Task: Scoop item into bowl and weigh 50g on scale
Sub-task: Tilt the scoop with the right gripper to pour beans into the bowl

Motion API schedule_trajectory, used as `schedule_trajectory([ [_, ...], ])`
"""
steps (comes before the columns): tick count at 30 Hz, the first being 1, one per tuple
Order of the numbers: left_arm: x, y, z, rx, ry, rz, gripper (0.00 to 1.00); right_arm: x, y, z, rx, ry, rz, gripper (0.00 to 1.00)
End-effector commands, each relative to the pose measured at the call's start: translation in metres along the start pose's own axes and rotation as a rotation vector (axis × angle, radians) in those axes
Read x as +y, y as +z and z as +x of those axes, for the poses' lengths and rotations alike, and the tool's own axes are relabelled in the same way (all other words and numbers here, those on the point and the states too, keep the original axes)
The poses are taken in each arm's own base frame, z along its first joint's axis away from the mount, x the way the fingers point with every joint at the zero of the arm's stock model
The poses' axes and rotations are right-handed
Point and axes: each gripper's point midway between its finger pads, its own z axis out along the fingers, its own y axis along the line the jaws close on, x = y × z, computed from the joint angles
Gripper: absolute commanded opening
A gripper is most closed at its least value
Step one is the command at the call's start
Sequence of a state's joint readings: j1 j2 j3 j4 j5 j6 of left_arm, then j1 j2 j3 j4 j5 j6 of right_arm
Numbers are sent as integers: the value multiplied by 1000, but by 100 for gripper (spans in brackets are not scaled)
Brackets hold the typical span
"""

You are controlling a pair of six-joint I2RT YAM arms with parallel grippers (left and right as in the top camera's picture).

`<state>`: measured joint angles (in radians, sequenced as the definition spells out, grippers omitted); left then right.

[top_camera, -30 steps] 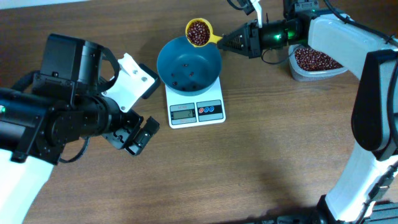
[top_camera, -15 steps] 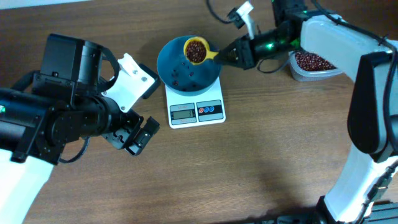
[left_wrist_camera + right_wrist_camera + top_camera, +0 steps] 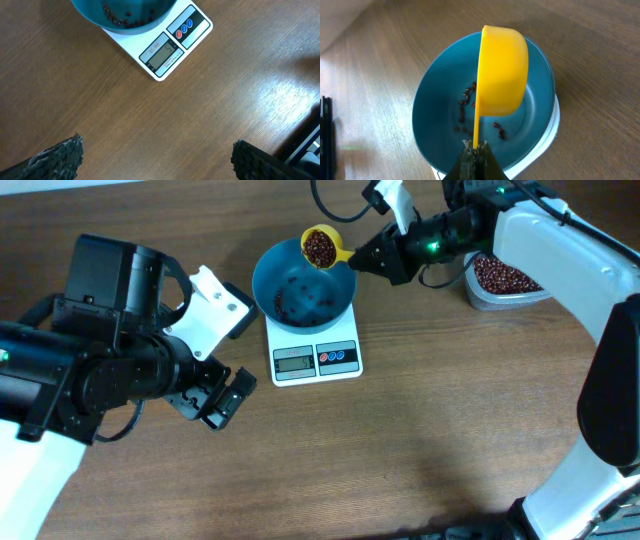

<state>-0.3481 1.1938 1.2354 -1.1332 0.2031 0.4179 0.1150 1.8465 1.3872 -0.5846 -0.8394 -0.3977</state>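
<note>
The scale [image 3: 316, 355] sits on the wooden table [image 3: 420, 440] with its display and its red and blue buttons on the near edge, and the teal bowl [image 3: 303, 285] stands squarely on top of it, covering most of the platform. A thin scatter of dark beans [image 3: 292, 302] lies on the bowl's floor, gathered more toward the side of the scale facing the left arm. Above the far rim of the bowl, on the scale's right-hand side, hangs the yellow scoop [image 3: 321, 248], its cup showing full of the same red-brown beans from overhead (the right wrist camera sees only its yellow underside over the bowl's interior). The right gripper [image 3: 358, 258] is clamped tight on the scoop's handle, fingers closed around it, with the arm reaching in from the right of the scale. Well to the right of the scale, past that gripper, is the clear tub [image 3: 478, 298] holding the main heap of beans. The left gripper [image 3: 213, 398] hovers near the scale's left front corner, apart from it, jaws spread wide and holding nothing; its two dark fingertips [image 3: 60, 157] frame bare wood in front of the scale. The display reads about 5.
</note>
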Motion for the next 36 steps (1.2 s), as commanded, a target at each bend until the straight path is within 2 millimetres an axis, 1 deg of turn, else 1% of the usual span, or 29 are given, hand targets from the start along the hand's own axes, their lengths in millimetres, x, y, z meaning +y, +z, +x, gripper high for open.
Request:
schedule_trajectory([
  [1,0,-5,-5,-26,-12,3,99,3,-5,-7,1,-43,37,4],
  [7,0,-5,-6,-26,-12,2,99,10,-4,-12,29,-98,110,4],
  [10,0,-5,-6,-26,-12,2,99,13,-8,-16,20,-110,117,4],
  [17,0,-5,-5,-25,-12,3,99,18,-13,-18,17,-112,118,4],
  [21,0,-5,-5,-25,-12,3,99,22,-14,-13,37,-92,110,4],
  [33,0,-5,-5,-26,-12,3,99,24,-14,-9,49,-79,104,4],
  [36,0,-5,-5,-25,-12,2,99,33,-6,-10,58,-95,84,4],
])
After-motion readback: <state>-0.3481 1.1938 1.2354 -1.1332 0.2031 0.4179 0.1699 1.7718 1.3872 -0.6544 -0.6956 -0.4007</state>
